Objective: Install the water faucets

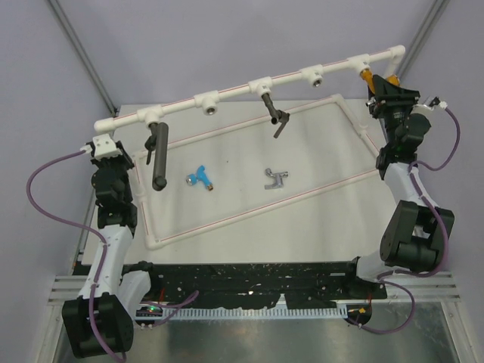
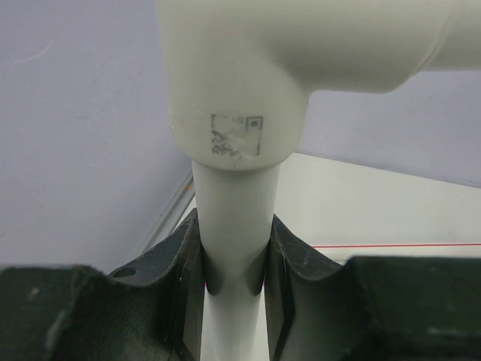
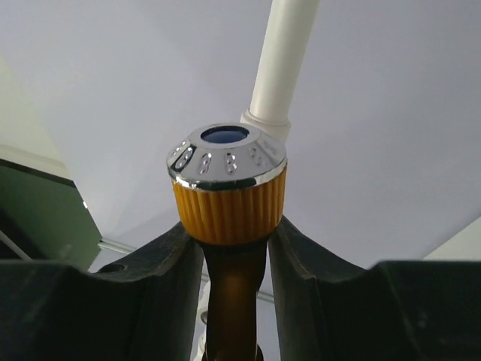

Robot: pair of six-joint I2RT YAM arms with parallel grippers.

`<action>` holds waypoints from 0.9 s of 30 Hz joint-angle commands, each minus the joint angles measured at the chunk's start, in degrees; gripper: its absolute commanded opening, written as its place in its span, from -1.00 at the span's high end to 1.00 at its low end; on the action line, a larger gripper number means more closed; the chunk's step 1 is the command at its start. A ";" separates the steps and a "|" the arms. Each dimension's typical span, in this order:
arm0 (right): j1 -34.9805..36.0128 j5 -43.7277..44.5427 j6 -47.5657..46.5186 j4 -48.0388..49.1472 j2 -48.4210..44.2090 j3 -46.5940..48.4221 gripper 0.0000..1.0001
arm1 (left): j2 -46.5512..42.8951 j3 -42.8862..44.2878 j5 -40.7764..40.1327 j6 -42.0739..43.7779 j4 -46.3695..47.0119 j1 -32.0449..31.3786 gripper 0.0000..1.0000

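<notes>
My right gripper (image 1: 382,89) is opening around the orange-gold faucet (image 1: 368,76) at the right end of the raised white pipe (image 1: 234,89). In the right wrist view my right gripper's fingers stand on either side of the faucet's stem below its ribbed orange collar and chrome cap (image 3: 228,188). The blue faucet (image 1: 201,177) and the silver-grey faucet (image 1: 276,178) lie loose on the table. My left gripper (image 1: 106,150) is shut on the pipe's left upright; in the left wrist view my left gripper (image 2: 233,259) clamps that upright (image 2: 233,218) below an elbow joint (image 2: 233,83).
A long dark grey cylinder (image 1: 159,157) and a dark lever fitting (image 1: 274,115) hang from two sockets of the rail. Two other sockets (image 1: 209,108) (image 1: 315,79) face forward, open. The low white pipe frame (image 1: 257,213) rings the table's middle.
</notes>
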 commanded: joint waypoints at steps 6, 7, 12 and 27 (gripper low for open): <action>-4.57 8.74 4.27 4.37 -2.75 -5.17 -0.34 | -1.35 1.21 1.43 -0.57 1.72 -0.46 1.00; -5.19 8.21 3.05 6.03 -3.27 -6.31 -0.36 | -1.34 1.13 1.43 -0.65 1.81 -0.54 1.00; -10.63 3.29 -11.35 8.60 -7.84 -8.43 -0.46 | -1.43 1.13 1.16 -0.48 1.81 -0.46 1.00; -10.21 -23.33 -99.15 9.31 -19.36 -11.94 -0.50 | -1.43 1.13 1.69 -0.57 1.90 -0.46 1.00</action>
